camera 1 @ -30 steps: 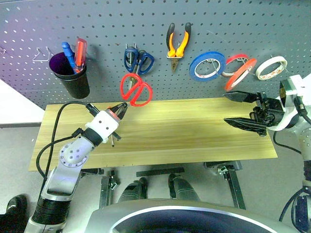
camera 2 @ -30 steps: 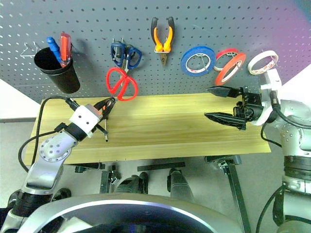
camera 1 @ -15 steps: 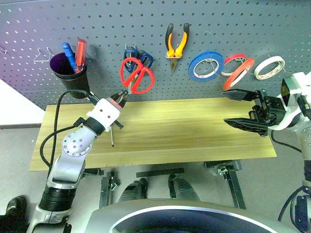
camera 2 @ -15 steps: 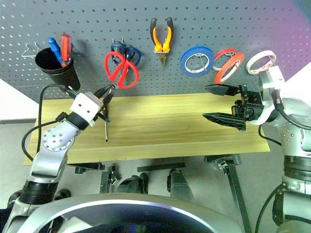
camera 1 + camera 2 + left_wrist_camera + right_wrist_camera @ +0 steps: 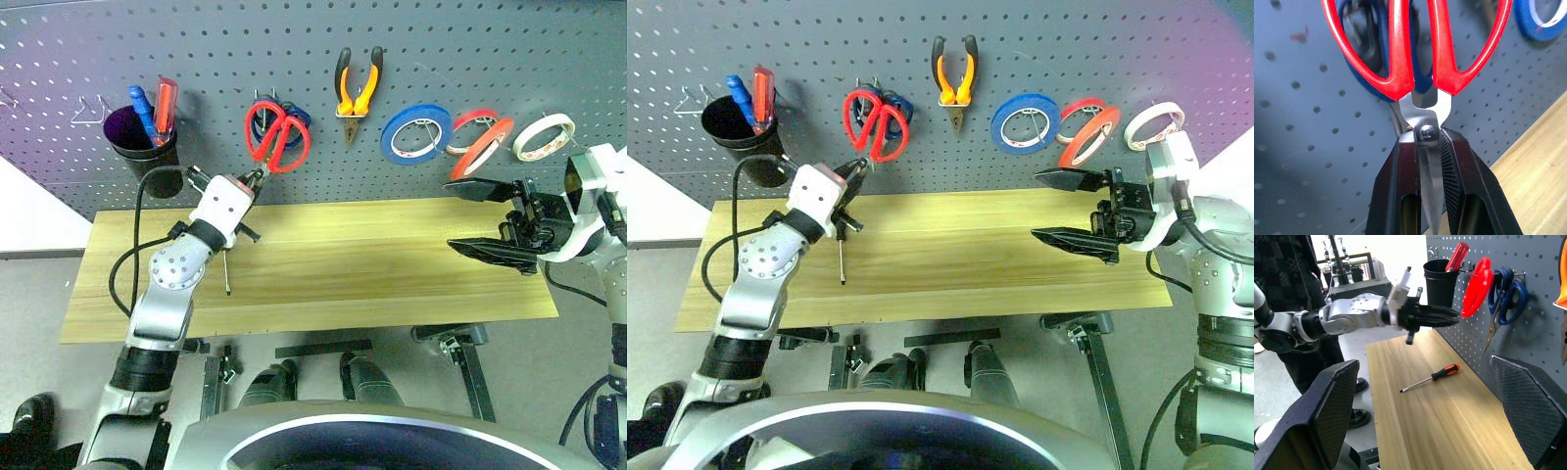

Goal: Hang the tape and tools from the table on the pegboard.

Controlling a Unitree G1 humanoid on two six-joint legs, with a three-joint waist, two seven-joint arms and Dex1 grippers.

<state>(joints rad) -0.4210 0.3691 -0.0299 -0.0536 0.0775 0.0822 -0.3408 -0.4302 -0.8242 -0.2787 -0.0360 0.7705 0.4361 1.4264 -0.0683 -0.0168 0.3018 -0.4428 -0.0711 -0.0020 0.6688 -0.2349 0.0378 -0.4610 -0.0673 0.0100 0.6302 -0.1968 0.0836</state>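
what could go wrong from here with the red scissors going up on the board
The left gripper pinches the red scissors only at the blades near the pivot, so they could swivel or slip as the loops seek a hook. The blue scissors already hang right behind them, so the red loops may bump them or miss the hook. The screwdriver lies on the table under the left arm, which might knock it when it lowers.

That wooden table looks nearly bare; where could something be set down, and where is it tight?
The table is free from the screwdriver across to the open right gripper. It is tight by the pegboard, where the left gripper holds the red scissors against the blue scissors.
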